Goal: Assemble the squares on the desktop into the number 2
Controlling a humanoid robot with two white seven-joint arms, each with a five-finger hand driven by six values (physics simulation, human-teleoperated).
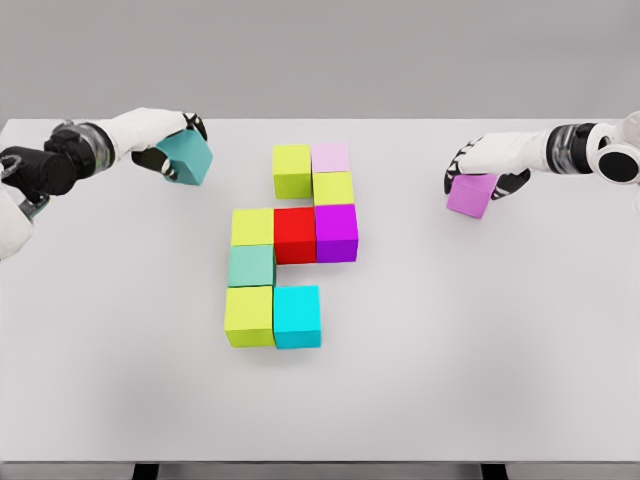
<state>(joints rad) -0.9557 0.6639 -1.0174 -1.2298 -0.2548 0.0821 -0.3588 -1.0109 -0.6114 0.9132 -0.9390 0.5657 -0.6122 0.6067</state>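
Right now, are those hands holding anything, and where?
Left hand grips the teal cube around its top; right hand grips the violet cube by its top.

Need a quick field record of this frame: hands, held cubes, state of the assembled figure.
left hand: shut on teal cube, upper left, tilted, seemingly lifted
right hand: shut on violet cube, upper right
assembled figure: nine cubes, touching, table centre
top row: lime cube, pink cube
middle row: yellow-green, red cube, magenta
bottom row: lime, cyan cube
status: digit 2 incomplete; both held cubes apart from figure
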